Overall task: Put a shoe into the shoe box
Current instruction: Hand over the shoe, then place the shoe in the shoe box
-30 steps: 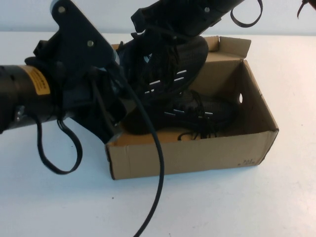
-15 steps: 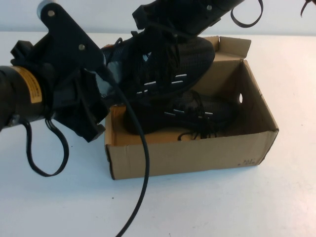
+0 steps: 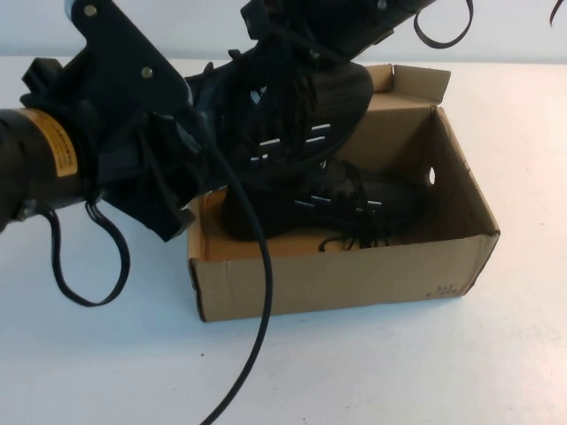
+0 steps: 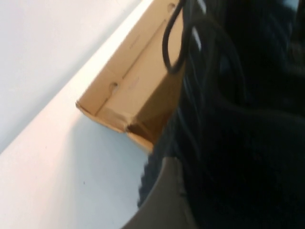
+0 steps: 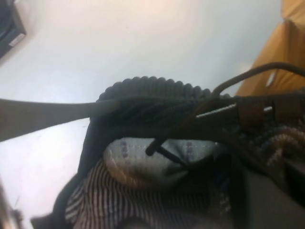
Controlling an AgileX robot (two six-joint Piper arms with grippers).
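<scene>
Both grippers clamp one black sneaker (image 3: 292, 115), the left gripper (image 3: 199, 146) at its heel, the right gripper (image 3: 310, 49) on top. Since a second ago it has tilted upward over the shoe box (image 3: 337, 274), where its twin (image 3: 354, 204) lies; lowering remains.

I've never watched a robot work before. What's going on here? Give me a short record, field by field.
held shoe: black sneaker tilted in the air over the box's far-left part
other shoe: matching sneaker already lying inside the box
shoe box: open brown cardboard, flap lid up at the back
left gripper: at the held shoe's heel end, left of the box
right gripper: on top of the held shoe
table: white surface
stage: shoe not yet lowered in
</scene>
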